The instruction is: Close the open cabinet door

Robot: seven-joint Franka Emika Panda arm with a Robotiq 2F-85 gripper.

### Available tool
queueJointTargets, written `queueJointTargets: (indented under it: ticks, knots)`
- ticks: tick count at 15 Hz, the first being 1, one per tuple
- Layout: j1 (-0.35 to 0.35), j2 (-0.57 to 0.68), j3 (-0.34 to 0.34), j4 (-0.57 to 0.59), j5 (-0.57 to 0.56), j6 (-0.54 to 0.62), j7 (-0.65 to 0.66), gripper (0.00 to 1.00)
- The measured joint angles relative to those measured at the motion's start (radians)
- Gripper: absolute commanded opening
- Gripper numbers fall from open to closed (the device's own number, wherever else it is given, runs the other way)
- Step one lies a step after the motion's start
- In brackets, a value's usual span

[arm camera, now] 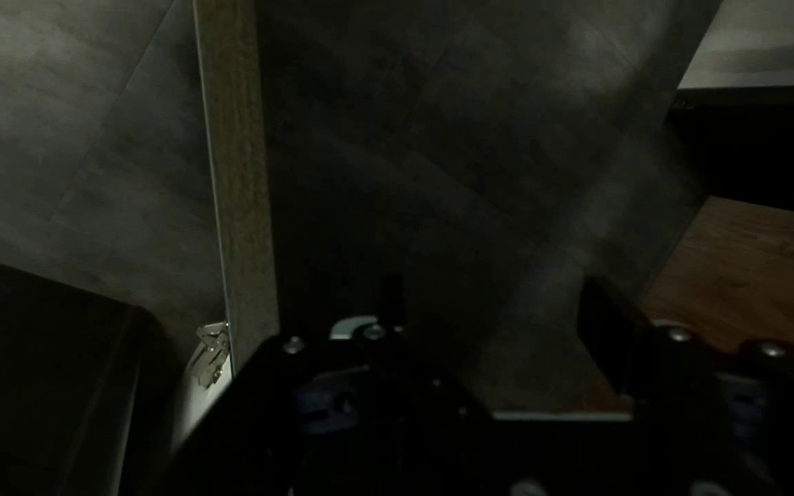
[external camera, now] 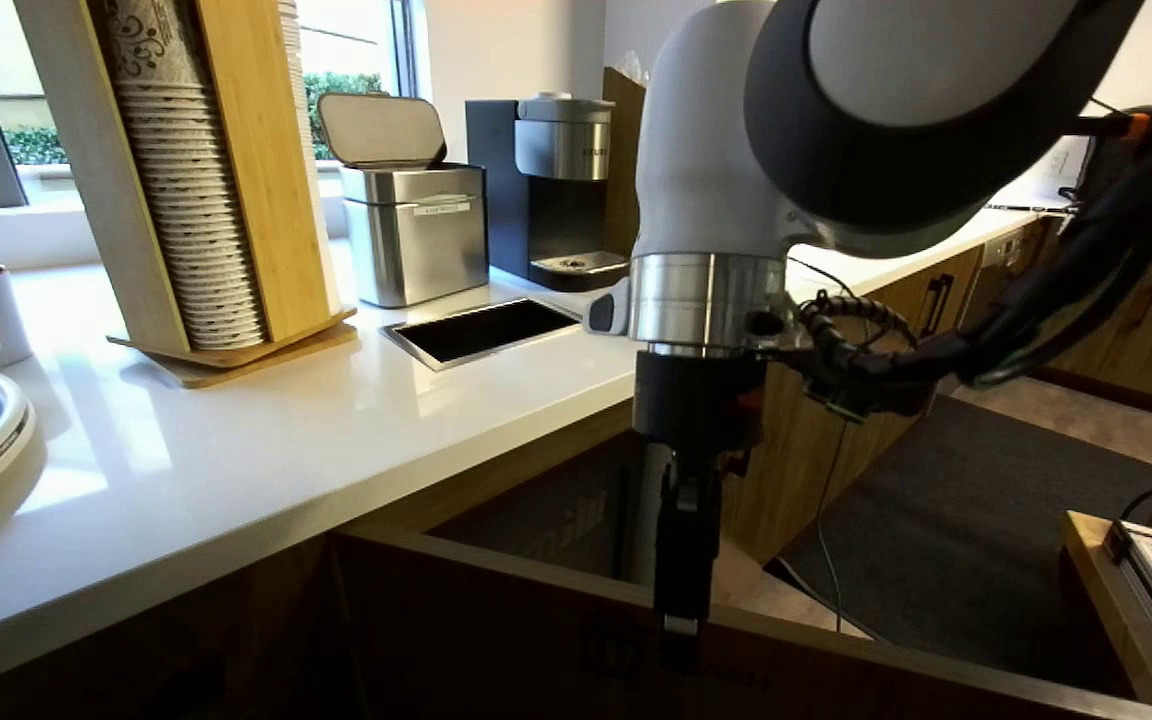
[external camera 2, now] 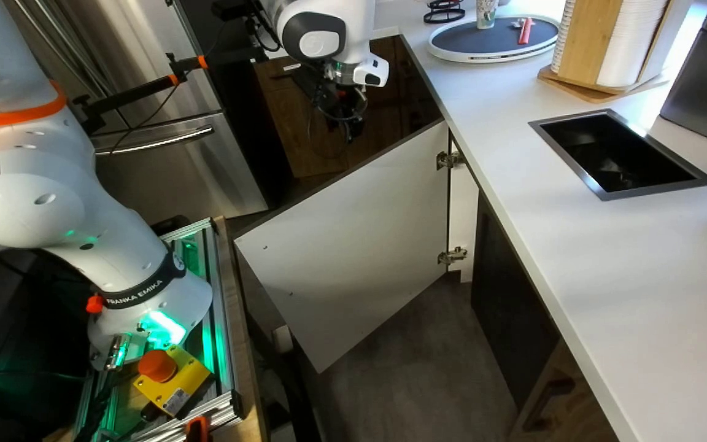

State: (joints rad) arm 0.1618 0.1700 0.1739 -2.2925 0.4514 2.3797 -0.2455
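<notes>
Daylight glints on a white kitchen surface [external camera: 266,440] that carries a bamboo cup dispenser [external camera: 261,150], a stainless-steel bin [external camera: 421,245] and, toward the back edge, a Keurig coffee maker [external camera: 561,150]. Beneath the surface's front edge, the cabinet door [external camera 2: 359,227] stands open and upright, hung on two metal hinges [external camera 2: 450,161]. It juts outward at a slant from that edge, its free side pointing toward the stand [external camera 2: 240,344] under the robot arm [external camera 2: 120,245]. Its longest line in view runs from hinge side to free corner, but the camera looks down on the panel, so whether its long axis is height or width cannot be told. In an exterior view the pale inner face [external camera 2: 304,288] shows nearly whole, the wood side turned away. In an exterior view the brown outer face [external camera: 496,630] lies in deep shadow, its lower part and far end cut off by the frame; a faint mark on it is too dim to make out. The end effector [arm camera: 495,310] is spread wide, with only dark floor [arm camera: 438,172] visible between its fingers [arm camera: 607,337]; it hangs near the door's outer side, apart from it. The wrist view is murky and gives the door's top edge [arm camera: 235,172] as a narrow strip left of the fingers, the faces below hard to make out.
</notes>
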Motion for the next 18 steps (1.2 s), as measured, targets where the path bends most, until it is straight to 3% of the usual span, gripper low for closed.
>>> queueJointTargets:
  ticks: [4,5,10,18]
  knots:
    - [0.000,0.050,0.005,0.004,0.000,0.004,0.055,0.04]
    - [0.000,0.058,0.005,0.004,0.000,0.014,0.066,0.01]
    - [0.001,0.100,0.003,-0.003,-0.051,0.094,0.154,0.00]
    - [0.043,0.112,-0.045,-0.019,-0.328,0.144,0.484,0.00]
